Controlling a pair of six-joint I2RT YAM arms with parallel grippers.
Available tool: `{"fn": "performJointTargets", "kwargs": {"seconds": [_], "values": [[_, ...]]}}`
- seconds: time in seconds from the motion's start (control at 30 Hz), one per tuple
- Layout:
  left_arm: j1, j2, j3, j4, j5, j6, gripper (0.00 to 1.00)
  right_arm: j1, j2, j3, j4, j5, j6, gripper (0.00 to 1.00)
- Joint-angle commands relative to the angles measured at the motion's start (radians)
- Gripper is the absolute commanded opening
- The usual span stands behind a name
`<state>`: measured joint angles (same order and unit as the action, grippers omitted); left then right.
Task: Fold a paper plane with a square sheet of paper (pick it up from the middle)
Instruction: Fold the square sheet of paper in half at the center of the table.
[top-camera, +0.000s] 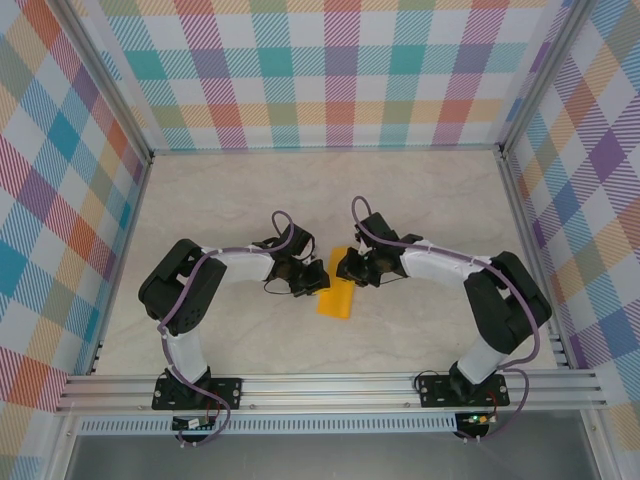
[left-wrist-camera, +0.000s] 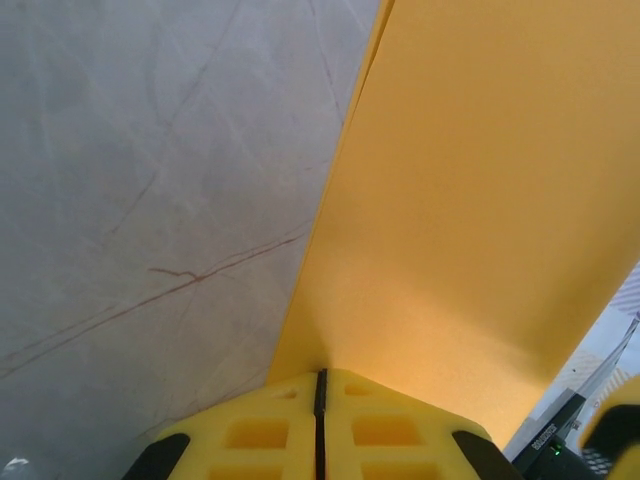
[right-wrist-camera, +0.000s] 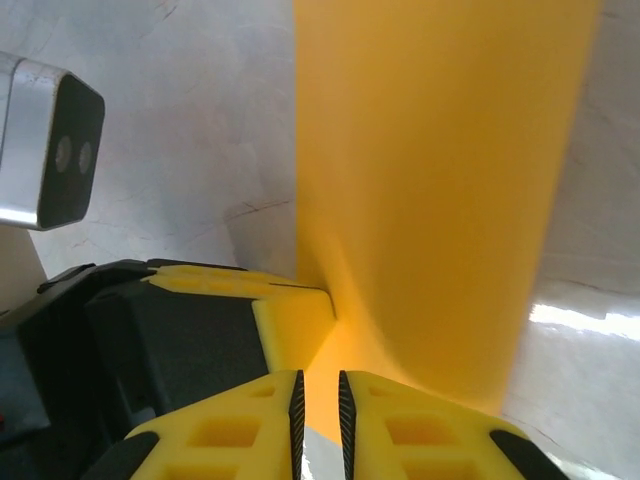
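Risk lies in tearing or a skewed crease: the left claw (left-wrist-camera: 320, 392) is clamped on one end of the folded sheet of paper (top-camera: 335, 300) mid-surface (top-camera: 430, 200). The right claw (right-wrist-camera: 318, 395) is nearly together beside it, its grip unclear, so any uneven pull could rip the paper.
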<state>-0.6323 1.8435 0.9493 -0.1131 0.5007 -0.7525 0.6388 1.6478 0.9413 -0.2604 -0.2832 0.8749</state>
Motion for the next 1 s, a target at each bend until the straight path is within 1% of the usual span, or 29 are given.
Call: {"fn": "performJointTargets", "kwargs": {"seconds": [0.0, 0.4, 0.77, 0.97], "values": [[-0.015, 0.092, -0.036, -0.134, -0.119, -0.021, 0.08, 0.002, 0.024, -0.024, 0.063, -0.041, 0.002, 0.19], [-0.020, 0.094, -0.035, -0.151, -0.131, -0.033, 0.06, -0.004, 0.063, -0.075, 0.073, 0.016, 0.007, 0.19], [-0.020, 0.097, -0.044, -0.156, -0.139, -0.038, 0.05, -0.041, 0.061, -0.147, 0.131, 0.017, -0.029, 0.19], [-0.020, 0.103, -0.050, -0.156, -0.148, -0.041, 0.05, -0.071, 0.035, -0.228, 0.224, -0.011, -0.068, 0.19]]}}
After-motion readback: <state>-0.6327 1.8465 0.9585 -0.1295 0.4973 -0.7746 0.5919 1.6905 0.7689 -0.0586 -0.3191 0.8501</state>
